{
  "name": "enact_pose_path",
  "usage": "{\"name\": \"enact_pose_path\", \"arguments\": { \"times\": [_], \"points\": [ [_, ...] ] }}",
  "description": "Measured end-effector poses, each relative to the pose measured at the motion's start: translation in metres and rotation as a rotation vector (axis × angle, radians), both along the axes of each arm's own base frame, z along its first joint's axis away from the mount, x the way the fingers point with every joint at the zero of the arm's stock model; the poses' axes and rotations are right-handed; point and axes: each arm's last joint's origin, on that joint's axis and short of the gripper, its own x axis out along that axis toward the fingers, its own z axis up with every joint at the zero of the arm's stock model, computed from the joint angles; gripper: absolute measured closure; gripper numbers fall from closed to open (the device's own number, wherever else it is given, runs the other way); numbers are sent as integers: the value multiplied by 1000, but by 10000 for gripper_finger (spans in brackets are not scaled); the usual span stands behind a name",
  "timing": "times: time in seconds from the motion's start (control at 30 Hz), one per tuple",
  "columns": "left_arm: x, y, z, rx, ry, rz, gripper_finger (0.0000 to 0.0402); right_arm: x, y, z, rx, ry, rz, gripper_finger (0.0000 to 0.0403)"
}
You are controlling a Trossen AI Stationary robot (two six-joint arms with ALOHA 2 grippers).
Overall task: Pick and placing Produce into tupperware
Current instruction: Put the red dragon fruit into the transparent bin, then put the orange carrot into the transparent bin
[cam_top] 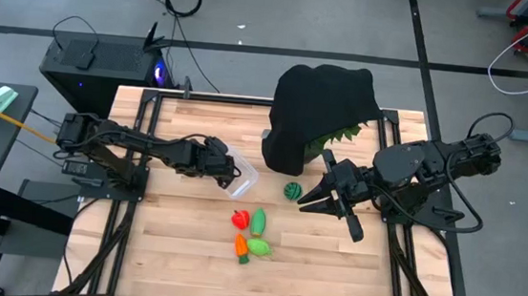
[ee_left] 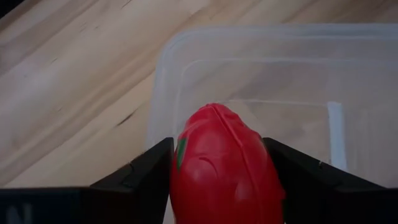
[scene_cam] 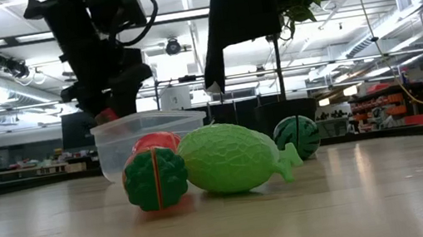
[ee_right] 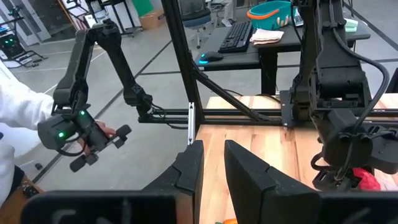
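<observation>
My left gripper (cam_top: 226, 171) hangs over the left rim of the clear tupperware (cam_top: 245, 179), shut on a red toy (ee_left: 224, 168). In the low view the red toy (scene_cam: 108, 115) shows just above the tupperware (scene_cam: 146, 132). On the table lie a red toy (cam_top: 240, 219), a light-green toy (cam_top: 258, 221), an orange toy (cam_top: 242, 246) and a second light-green toy (cam_top: 259, 248). The dark-green striped ball (cam_top: 292, 190) rests near my right gripper (cam_top: 322, 201), which is open, raised, and touches nothing. My left gripper pinches the red toy between its two fingers (ee_left: 146, 171), one on each side of the toy's body (ee_left: 186, 162). The fingers slant down from the table's left. The toy is lifted clear, above the tupperware's rim (ee_left: 163, 74).
A black cloth (cam_top: 320, 110) over a spiky green plant stands at the table's far side, close behind my right gripper. Bare wood lies at the near edge and near left. In the right wrist view a person's white sleeve (ee_right: 12, 130) shows beyond the table.
</observation>
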Motion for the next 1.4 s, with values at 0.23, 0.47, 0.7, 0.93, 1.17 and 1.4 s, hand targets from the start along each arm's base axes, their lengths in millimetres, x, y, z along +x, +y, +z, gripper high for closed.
{"name": "enact_pose_path", "arguments": {
  "times": [0.23,0.47,0.7,0.93,1.17,1.4],
  "points": [
    [2,7,1,9,-17,5,149,0,0,0,-1,-1,0,332],
    [2,14,1,15,0,-4,162,0,0,0,1,0,0,332],
    [2,13,1,4,2,-22,142,0,0,0,1,0,0,331],
    [2,13,1,4,2,-22,128,0,0,0,1,0,0,332],
    [4,13,1,5,-14,-23,130,0,0,0,1,0,0,331],
    [17,2,19,10,-110,-64,130,0,0,0,2,1,4,331]
  ]
}}
